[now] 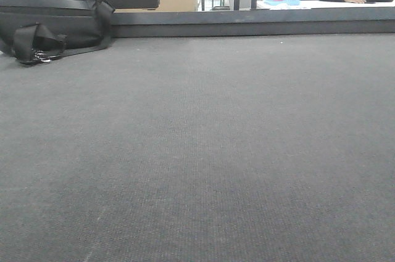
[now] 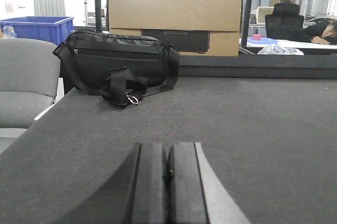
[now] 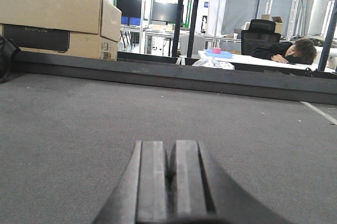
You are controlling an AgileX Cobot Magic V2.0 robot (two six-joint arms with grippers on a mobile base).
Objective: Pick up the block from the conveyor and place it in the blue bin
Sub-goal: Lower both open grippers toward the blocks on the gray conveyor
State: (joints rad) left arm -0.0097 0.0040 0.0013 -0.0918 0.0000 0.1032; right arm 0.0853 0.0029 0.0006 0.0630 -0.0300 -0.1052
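Observation:
The conveyor's dark grey woven belt fills the front view and lies under both wrist cameras. No block shows on it; the block is out of view. A blue bin stands beyond the belt's far left corner in the left wrist view. My left gripper sits low over the belt, shut with nothing between its fingers. My right gripper is likewise low and shut on nothing. Neither gripper appears in the front view.
A black strap bag lies on the belt's far left, before a cardboard box. A dark rail bounds the far edge. Beyond, a person slumps at a table bearing a blue tray.

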